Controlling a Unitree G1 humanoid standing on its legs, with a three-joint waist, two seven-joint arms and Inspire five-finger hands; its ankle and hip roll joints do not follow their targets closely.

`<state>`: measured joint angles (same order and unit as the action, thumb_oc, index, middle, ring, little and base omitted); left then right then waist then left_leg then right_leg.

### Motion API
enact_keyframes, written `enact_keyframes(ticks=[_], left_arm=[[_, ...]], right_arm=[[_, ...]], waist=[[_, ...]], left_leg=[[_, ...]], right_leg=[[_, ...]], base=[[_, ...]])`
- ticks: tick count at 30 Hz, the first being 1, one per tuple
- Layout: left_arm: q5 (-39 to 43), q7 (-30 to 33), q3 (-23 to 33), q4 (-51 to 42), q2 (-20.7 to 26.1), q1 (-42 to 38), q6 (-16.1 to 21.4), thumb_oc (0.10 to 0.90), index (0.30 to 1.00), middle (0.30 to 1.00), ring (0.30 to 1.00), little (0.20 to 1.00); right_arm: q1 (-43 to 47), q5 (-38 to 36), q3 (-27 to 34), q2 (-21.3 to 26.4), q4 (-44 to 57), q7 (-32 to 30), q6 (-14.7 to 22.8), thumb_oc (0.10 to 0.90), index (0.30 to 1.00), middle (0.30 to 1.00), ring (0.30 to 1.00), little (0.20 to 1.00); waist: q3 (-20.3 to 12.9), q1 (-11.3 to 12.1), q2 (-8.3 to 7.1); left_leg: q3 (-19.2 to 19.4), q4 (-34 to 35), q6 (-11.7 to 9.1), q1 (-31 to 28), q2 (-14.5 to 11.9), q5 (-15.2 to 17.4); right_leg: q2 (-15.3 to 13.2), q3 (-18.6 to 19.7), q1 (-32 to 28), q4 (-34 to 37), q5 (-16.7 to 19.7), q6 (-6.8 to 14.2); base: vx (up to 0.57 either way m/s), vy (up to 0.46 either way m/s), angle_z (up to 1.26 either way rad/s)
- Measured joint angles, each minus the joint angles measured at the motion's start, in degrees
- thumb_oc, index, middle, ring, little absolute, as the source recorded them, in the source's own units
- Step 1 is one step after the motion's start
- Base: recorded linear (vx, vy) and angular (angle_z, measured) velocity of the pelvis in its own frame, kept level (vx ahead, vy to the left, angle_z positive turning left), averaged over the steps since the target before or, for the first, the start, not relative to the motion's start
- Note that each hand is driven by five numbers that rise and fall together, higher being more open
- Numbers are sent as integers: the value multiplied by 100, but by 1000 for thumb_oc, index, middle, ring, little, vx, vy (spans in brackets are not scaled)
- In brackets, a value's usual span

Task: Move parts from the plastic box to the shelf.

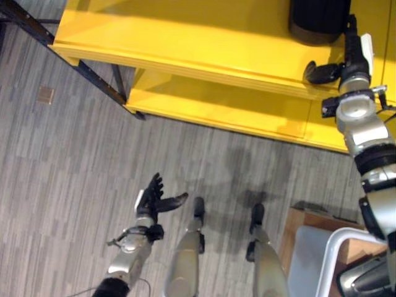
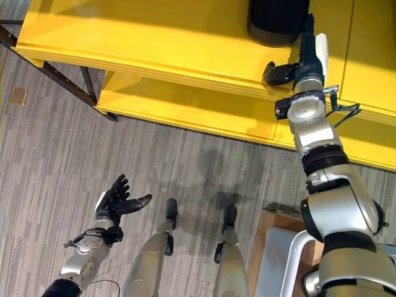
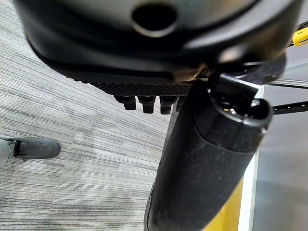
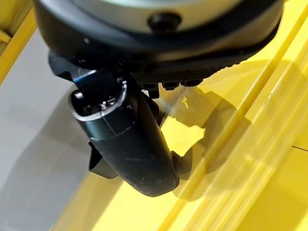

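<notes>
the right hand [image 2: 301,59] is seen spread and empty on the yellow shelf [image 2: 154,37], a black part [image 2: 278,18] just beyond it. the left hand [image 1: 151,195] is held open and empty over the floor [image 1: 62,167]. the shelf's gloss just under the right thumb is caught by the wrist view.

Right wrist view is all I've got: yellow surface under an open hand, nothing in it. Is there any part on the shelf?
Observer: Yes. A black part stands on the upper level of the yellow shelf, right by the right hand.
Operator: Is the hand touching it?
Observer: Its fingers reach along the part's right edge. I cannot tell if they touch.
Operator: Where is the left hand?
Observer: The left hand hangs open, low over the grey floor, holding nothing.
</notes>
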<state>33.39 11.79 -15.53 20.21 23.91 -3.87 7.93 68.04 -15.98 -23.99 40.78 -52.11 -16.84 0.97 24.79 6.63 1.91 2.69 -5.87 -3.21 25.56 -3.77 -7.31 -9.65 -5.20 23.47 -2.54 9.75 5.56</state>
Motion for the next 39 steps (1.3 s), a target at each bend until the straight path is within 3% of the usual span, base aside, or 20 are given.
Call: enact_keyframes(ticks=[6, 11, 17, 22, 30, 34, 39], left_arm=[[-2, 13, 15, -2, 0, 4, 1, 900, 1000, 1000, 1000, 1000], [-35, 49, 94, -84, -5, -14, 2, 900, 1000, 1000, 1000, 1000], [-58, 179, 239, -119, -7, -30, 1, 900, 1000, 1000, 1000, 1000], [-99, 173, 248, -119, -7, -3, -3, 900, 1000, 1000, 1000, 1000], [-284, 122, 287, -282, -64, 266, -96, 900, 1000, 1000, 1000, 1000], [-328, 114, 485, -279, -190, 634, -175, 900, 1000, 1000, 1000, 1000], [-520, -110, 656, -270, -290, 1129, -316, 900, 1000, 1000, 1000, 1000]], right_arm=[[-36, 61, 84, 5, 263, -263, -60, 900, 1000, 1000, 1000, 1000], [-681, 740, 812, 0, 1937, -776, -18, 900, 1000, 1000, 1000, 1000], [-1028, 1386, 1532, -202, 2463, -1304, -130, 900, 1000, 1000, 1000, 1000], [-1534, 1787, 1645, -239, 3046, -1485, -150, 900, 1000, 1000, 1000, 1000], [-3470, 1741, 2003, -1141, 4649, -1210, 59, 900, 1000, 1000, 1000, 1000], [-4765, 1363, 1889, -1614, 5228, -755, 202, 900, 1000, 1000, 1000, 1000], [-6256, 774, 2143, -1872, 5707, -258, 360, 900, 1000, 1000, 1000, 1000]], waist=[[0, -21, 0], [1, -4, -1], [2, -17, -3], [2, -51, -3], [-9, -319, -21], [-151, -390, -182], [-723, -557, -517]], left_leg=[[2, -2, 3, 5, 2, 2], [1, -13, 7, 9, 0, 7], [3, -26, 14, -15, 4, 11], [7, -21, 23, -213, 1, 27], [38, 11, 57, -710, -21, 152], [136, 219, -1, -1208, -65, 196], [277, 846, -99, -1785, -129, 51]], right_leg=[[-2, 6, 8, -2, 0, 0], [5, 6, 13, -13, -11, 3], [-8, 9, -12, -35, -18, 8], [-11, 12, -201, -45, -54, 12], [-11, 37, -621, -129, -205, -16], [37, 65, -1094, 148, -180, 9], [136, 102, -1542, 626, -82, -3]], base=[[0, 0, 0], [0, 0, 0], [0, 0, 0], [0, 0, 0], [18, -10, -1], [55, -6, -11], [72, 16, -13]])
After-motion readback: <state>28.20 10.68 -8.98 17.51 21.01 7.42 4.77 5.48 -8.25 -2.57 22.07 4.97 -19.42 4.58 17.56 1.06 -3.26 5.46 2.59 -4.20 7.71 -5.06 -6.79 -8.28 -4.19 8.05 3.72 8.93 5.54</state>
